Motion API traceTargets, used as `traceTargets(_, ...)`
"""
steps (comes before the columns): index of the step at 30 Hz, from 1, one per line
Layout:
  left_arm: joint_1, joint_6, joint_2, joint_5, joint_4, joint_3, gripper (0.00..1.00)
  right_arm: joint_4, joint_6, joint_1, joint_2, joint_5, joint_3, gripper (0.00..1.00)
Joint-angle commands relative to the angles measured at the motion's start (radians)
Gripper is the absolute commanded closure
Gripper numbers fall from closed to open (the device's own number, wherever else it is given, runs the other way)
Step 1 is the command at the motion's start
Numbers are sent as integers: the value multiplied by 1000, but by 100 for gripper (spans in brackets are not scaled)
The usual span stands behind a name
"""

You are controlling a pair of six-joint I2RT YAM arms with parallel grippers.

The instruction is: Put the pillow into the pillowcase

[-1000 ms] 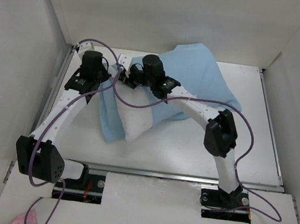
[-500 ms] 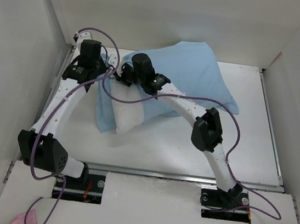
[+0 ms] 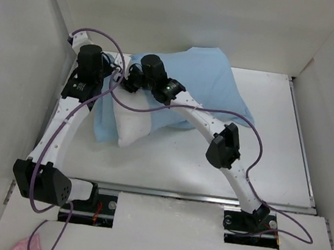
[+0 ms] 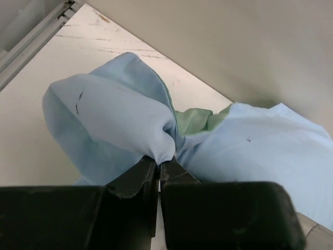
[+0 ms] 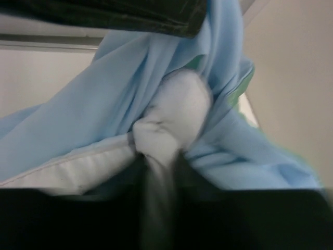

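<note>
Stuffing the pillow (image 3: 131, 125) into the pillowcase (image 3: 212, 82), looks roughly half in to me

Left gripper (image 4: 158, 169) is pressed together on a bunched fold of the pillowcase's blue edge, with green lining peeking out at 1 o'clock of the pinch. Right gripper (image 5: 161, 174) has a white pillow corner bunched between its fingers, but that view is blurry, so I can't tell if it's clamping or letting go. From the top, the pillow's bare end pokes out toward 7 o'clock and the blue bulk runs off to 1 o'clock on the table (image 3: 274, 151). My take: hold the left pinch firm and lifted so the mouth gapes, and drive the corner deep toward 1 o'clock. No brand, tag or readable writing, just tiny dark specks.
</note>
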Motion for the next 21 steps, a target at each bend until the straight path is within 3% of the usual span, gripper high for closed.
traceTargets(1,-86,36,-165,236,206,18,100,-196,303,-60,23,180,-110,50)
traceTargets(3,-86,35,-154,189,177,8,100,-106,304,-86,-129,-54,-245,38)
traceTargets(4,-86,25,-154,188,177,-1,100,-51,313,-86,-185,-139,-308,23)
traceTargets(5,-86,25,-154,188,177,-1,100,1,313,-100,-237,-272,-367,22)
traceTargets(6,-86,25,-154,188,186,-18,100,78,313,-100,-327,-305,-453,19)
traceTargets(10,-86,16,-154,188,186,-38,100,164,329,-100,-426,-363,-503,19)
traceTargets(16,-86,-6,-174,222,186,-79,100,196,411,-100,-439,-248,-429,18)
traceTargets(21,-96,-17,-197,254,186,-128,100,265,452,-100,-430,-334,-396,17)
